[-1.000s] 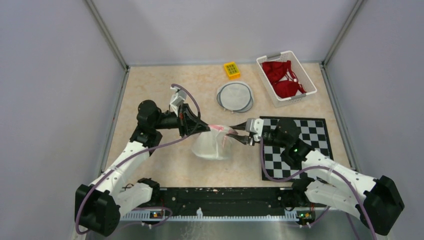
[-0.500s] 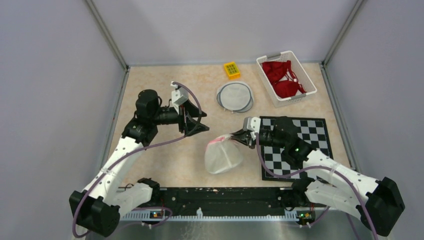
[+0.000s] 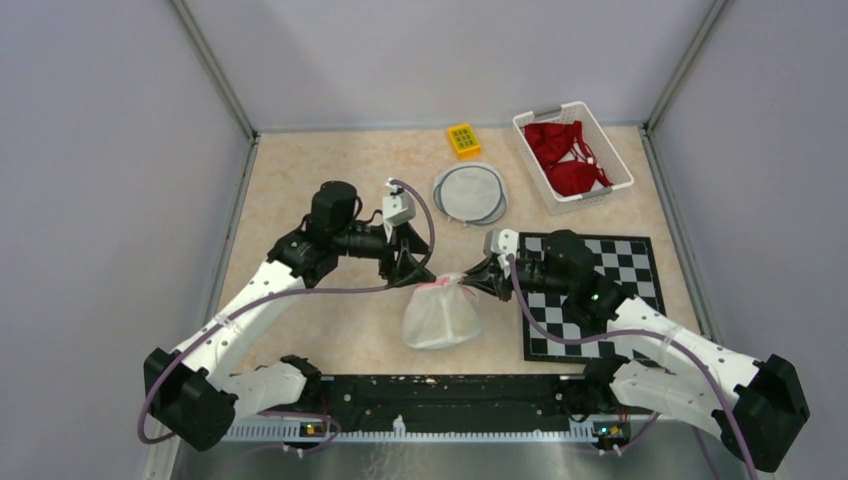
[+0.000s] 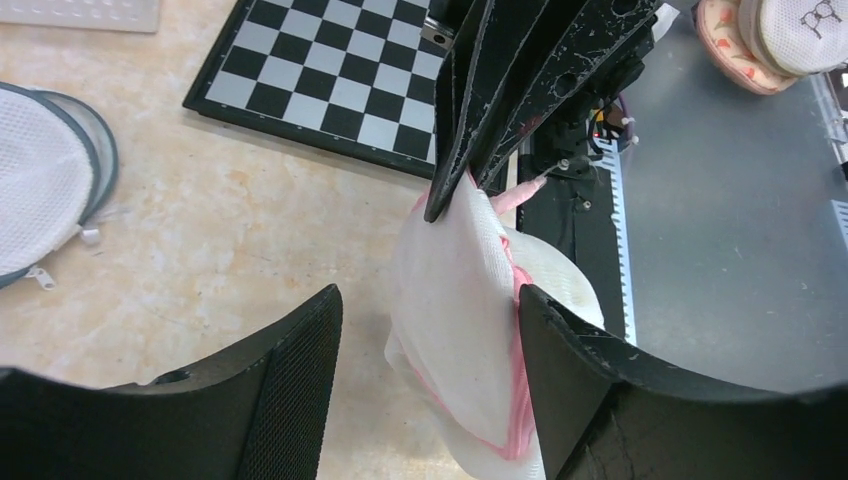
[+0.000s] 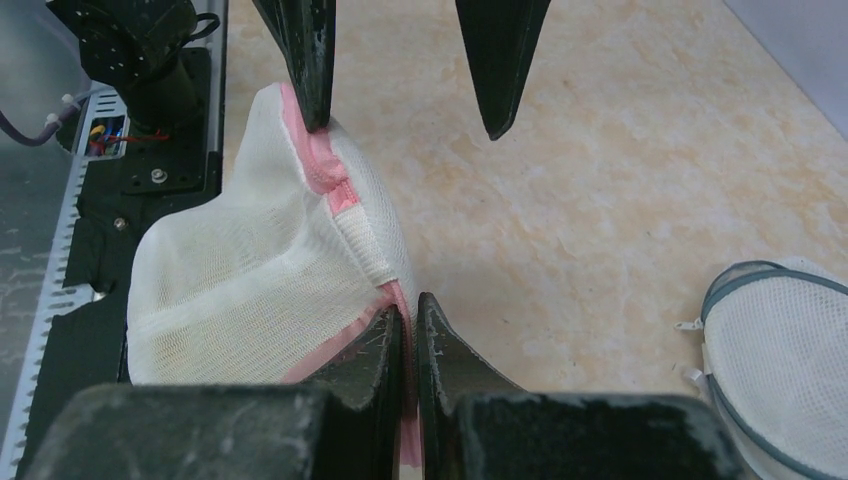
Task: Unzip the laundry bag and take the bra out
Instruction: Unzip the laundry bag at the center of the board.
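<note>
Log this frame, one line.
left pincer: open, straddling laundry bag | right pincer: shut on bag's pink edge

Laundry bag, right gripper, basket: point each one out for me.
laundry bag (image 3: pixel 440 318): top view, middle of its white mesh.
right gripper (image 5: pixel 412 314): right wrist view, between its fingertips, shut on the bag's pink edge.
basket (image 3: pixel 533 162): top view, its left rim.

Both arms: white shell links, black joint housings. Left arm (image 3: pixel 235 318), right arm (image 3: pixel 660 337). A purple cable (image 3: pixel 310 292) runs along each arm. White camera block (image 3: pixel 398 208) at each wrist. Small green light (image 3: pixel 592 298) on the right forearm. Left fingers (image 4: pixel 300 380) black, inner faces finely cross-hatched. Right fingers (image 4: pixel 520 90) black, tapered, scuffed white.
</note>
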`<state>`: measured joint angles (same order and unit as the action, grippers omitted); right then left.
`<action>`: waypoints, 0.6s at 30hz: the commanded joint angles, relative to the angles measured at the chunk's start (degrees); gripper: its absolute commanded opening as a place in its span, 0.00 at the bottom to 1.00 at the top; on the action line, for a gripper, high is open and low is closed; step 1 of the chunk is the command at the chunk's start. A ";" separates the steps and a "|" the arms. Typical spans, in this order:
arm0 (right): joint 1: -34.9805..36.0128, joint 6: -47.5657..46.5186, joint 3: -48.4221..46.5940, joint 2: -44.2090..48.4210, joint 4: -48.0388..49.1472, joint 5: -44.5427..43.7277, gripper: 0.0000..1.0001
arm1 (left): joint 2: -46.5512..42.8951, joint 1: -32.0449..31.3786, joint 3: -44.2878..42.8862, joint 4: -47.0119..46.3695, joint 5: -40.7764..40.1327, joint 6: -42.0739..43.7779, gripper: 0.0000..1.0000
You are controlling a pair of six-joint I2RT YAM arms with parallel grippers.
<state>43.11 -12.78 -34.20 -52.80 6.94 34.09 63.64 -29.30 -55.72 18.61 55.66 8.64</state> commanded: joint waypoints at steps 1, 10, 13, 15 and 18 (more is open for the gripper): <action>0.70 1.00 -3.34 0.17 1.26 0.13 0.00 | 0.82 -1.63 0.39 -1.18 0.09 -2.34 0.68; 0.82 0.35 -3.94 -0.13 -1.22 -1.47 0.00 | 1.01 -2.55 1.91 -6.58 5.75 -11.41 0.68; 0.74 0.82 -4.21 -0.03 -1.60 -1.32 0.00 | 1.30 -2.87 1.85 -5.70 2.98 -11.84 0.67; 0.81 1.26 -4.38 -0.02 -1.29 -1.15 0.00 | 1.72 -2.90 1.80 -4.37 0.18 -10.19 0.61; 0.74 2.04 -4.61 0.02 -1.02 -0.95 0.00 | 2.47 -2.98 1.75 -3.56 -3.70 -9.44 0.53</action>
<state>43.13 -12.32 -35.05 -53.06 3.81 32.67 65.10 -32.03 -53.89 15.68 56.34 -1.21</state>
